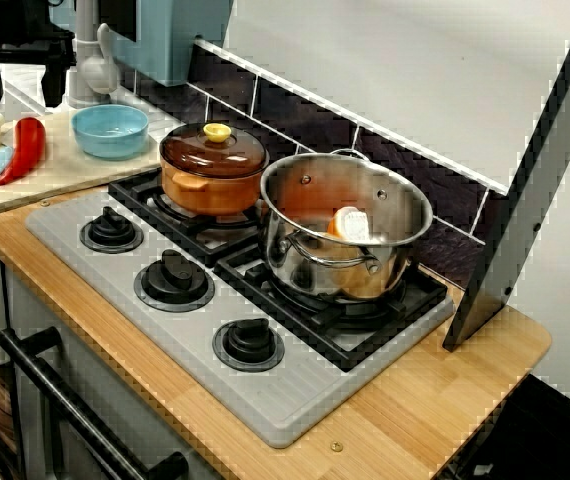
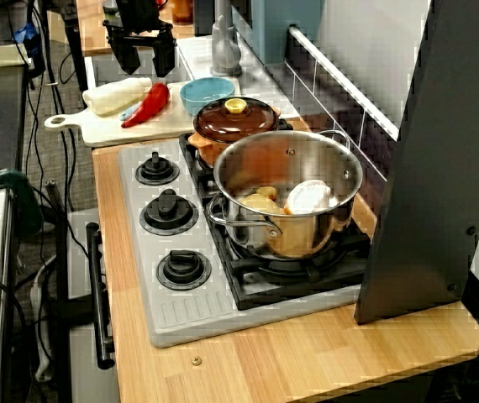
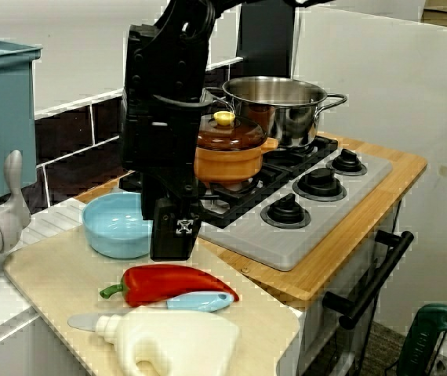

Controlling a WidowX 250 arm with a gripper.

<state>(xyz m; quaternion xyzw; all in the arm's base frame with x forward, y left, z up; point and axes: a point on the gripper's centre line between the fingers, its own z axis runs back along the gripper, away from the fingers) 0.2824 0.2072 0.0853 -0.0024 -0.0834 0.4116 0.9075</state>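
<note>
My black gripper [image 2: 144, 60] hangs open above the wooden cutting board [image 2: 97, 131], with nothing between its fingers. In the view from above, a red pepper [image 2: 149, 102] lies just below it, next to a white bottle [image 2: 118, 94] on its side. In the view from the board's end, the gripper [image 3: 170, 247] is low over the board, between the pepper [image 3: 172, 282] and a light blue bowl [image 3: 118, 223]. A blue-handled knife [image 3: 180, 303] lies against the pepper. In the view from the stove's front, the gripper [image 1: 20, 85] is at the top left, above the pepper [image 1: 27, 145].
An orange pot with a brown lid [image 1: 212, 165] sits on the stove's back burner. Beside it, a steel pot [image 1: 345, 225] holds food pieces. Three knobs [image 1: 173, 280] line the stove front. A grey faucet [image 2: 223, 42] stands behind the board, and a dark slanted panel [image 2: 441, 168] stands at the counter's far end.
</note>
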